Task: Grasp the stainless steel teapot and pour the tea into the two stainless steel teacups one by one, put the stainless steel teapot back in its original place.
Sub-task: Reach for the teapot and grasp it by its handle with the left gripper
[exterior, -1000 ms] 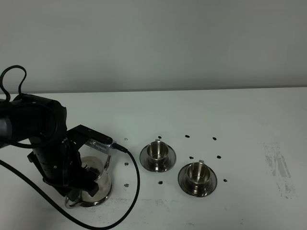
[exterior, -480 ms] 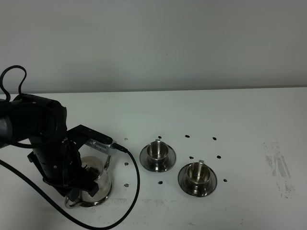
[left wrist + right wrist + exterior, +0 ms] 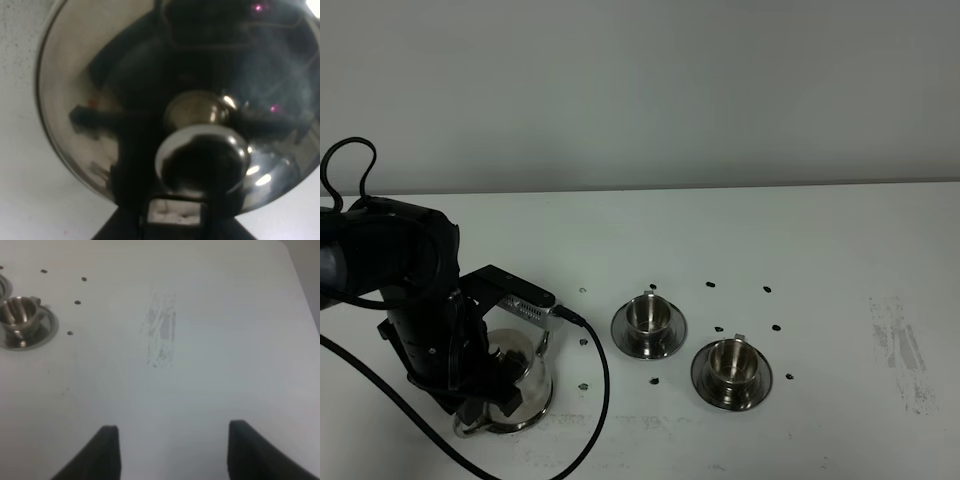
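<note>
The stainless steel teapot (image 3: pixel 523 372) stands at the front left directly on the table, with a few small black dots to its right, its spout toward the cups. My left gripper (image 3: pixel 485 392) is down over the pot and hides most of it. The left wrist view is filled by the domed lid (image 3: pixel 95 115) and its knob (image 3: pixel 202 157); the fingers show dark at the bottom centre. Two stainless steel teacups on saucers stand mid-table, one farther back (image 3: pixel 648 317) and one nearer the front (image 3: pixel 730 364). My right gripper (image 3: pixel 170 442) is open and empty above bare table, with one teacup (image 3: pixel 17 315) off to the side.
A black cable (image 3: pixel 600 400) loops from the left arm down past the teapot to the table's front edge. A scuffed patch (image 3: pixel 898 350) marks the table at the right. Small black dots (image 3: pixel 767 290) surround the cups.
The left arm has barely moved over the teapot. The teapot and both cups have not moved.
</note>
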Motion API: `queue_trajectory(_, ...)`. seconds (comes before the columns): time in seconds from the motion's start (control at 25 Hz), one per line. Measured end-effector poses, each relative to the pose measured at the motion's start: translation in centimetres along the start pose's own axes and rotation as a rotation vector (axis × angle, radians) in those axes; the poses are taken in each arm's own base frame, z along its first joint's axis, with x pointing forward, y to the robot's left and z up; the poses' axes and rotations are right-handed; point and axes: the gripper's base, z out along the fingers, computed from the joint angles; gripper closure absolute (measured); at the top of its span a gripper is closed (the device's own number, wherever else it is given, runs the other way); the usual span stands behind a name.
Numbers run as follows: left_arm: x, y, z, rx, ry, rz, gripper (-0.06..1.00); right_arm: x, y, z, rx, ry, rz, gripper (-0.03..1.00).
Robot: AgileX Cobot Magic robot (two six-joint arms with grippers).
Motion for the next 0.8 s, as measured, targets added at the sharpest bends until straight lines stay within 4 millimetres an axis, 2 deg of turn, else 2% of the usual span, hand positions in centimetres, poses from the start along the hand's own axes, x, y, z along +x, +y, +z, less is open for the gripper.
queue_trajectory(0.8, -0.58, 0.17, -1.04, -0.012, -0.045, 0.003, 0.68, 0.0, 0.0, 0.0, 0.0, 0.0, 0.0, 0.48)
